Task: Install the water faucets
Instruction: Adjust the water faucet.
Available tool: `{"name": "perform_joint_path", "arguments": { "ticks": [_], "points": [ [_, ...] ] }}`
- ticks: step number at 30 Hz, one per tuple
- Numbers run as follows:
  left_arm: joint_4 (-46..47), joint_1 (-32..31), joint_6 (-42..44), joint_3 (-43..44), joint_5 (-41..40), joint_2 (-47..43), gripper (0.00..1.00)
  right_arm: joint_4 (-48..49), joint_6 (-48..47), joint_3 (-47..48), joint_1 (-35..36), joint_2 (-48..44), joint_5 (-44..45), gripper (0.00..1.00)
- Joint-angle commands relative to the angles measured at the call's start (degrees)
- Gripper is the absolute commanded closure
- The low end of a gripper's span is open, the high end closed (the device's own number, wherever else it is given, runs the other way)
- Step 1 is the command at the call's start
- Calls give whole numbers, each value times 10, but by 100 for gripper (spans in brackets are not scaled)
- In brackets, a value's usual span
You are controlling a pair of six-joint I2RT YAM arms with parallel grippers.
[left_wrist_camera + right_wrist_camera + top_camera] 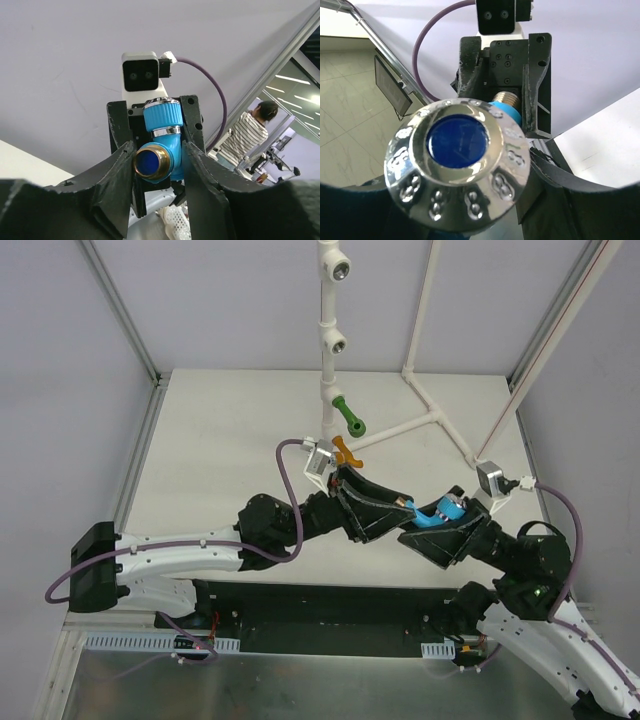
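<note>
Top view: the blue faucet (447,508) hangs in the air at centre right, where your two arms meet. Your right gripper (452,528) is clamped on it and your left gripper (402,508) is at its other end. The green faucet (350,419) juts from the white pipe (327,360) at upper centre, with the orange faucet (344,449) just below it.

Left wrist view: the fingers (115,185) flank the brass threaded end (150,161) at centre. You cannot tell whether they are gripping it.

Right wrist view: the chrome cap (457,165) fills lower centre.
</note>
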Motion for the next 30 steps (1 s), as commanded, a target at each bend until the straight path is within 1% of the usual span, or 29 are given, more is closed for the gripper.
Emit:
{"name": "perform_joint_path", "arguments": {
  "ticks": [1, 2, 3, 4, 5, 6, 7, 8, 9, 10, 12, 14, 15, 17, 19, 20, 21, 22, 24, 27, 28, 29, 30],
  "points": [
    [50, -6, -3, 32, 2, 0, 69, -5, -20, 9, 1, -7, -4, 100],
    [50, -7, -3, 34, 2, 3, 95, -9, -20, 11, 0, -8, -5, 100],
    [46, -7, -3, 35, 2, 3, 100, -17, -21, 12, 0, -8, -6, 100],
    [44, -6, 2, 37, 7, 3, 100, -30, -22, 17, 0, -8, -5, 100],
    [44, -6, 6, 37, 10, 2, 100, -45, -24, 24, 1, -10, 4, 97],
    [43, -7, 9, 32, 6, -3, 100, -73, -29, 31, 0, -12, 19, 72],
    [44, -6, 14, 27, -5, -12, 100, -107, -32, 40, 0, -15, 35, 56],
    [45, -6, 18, 16, -15, -23, 100, -134, -39, 47, 1, -18, 48, 33],
    [45, -6, 26, 6, -23, -35, 100, -160, -48, 52, 0, -22, 59, 23],
    [43, -6, 35, -5, -32, -50, 100, -178, -54, 55, 0, -28, 66, 16],
    [30, -6, 51, -25, -45, -79, 100, -202, -61, 51, 0, -42, 82, 12],
    [21, -6, 66, -47, -77, -111, 100, -212, -60, 44, 0, -57, 99, 7],
    [16, -6, 74, -60, -88, -129, 100, -219, -57, 42, 0, -63, 105, 2],
    [3, -6, 90, -83, -107, -161, 100, -248, -55, 46, 0, -70, 123, 1],
    [-19, -6, 105, -104, -127, -195, 100, -307, -51, 55, 1, -71, 174, 1],
    [-33, -6, 108, -111, -141, -210, 100, -353, -48, 63, 0, -66, 206, 1],
    [-51, -6, 113, -117, -150, -226, 100, -401, -52, 77, 0, -52, 261, 1],
    [-69, -6, 122, -118, -158, -239, 100, -471, -53, 95, 0, -37, 328, 1],
    [-110, -6, 133, -122, -173, -270, 100, -611, -47, 141, 0, 22, 435, 1],
    [-145, -6, 146, -133, -196, -302, 100, -817, -41, 192, 0, 166, 532, 1],
    [-153, -6, 150, -138, -202, -312, 100, -861, -6, 203, 3, 222, 569, 1],
    [-159, -6, 152, -140, -205, -324, 100, -873, -3, 210, 5, 270, 573, 1],
    [-165, -6, 153, -143, -206, -327, 100, -863, -10, 215, 5, 302, 561, 5]
  ]
}}
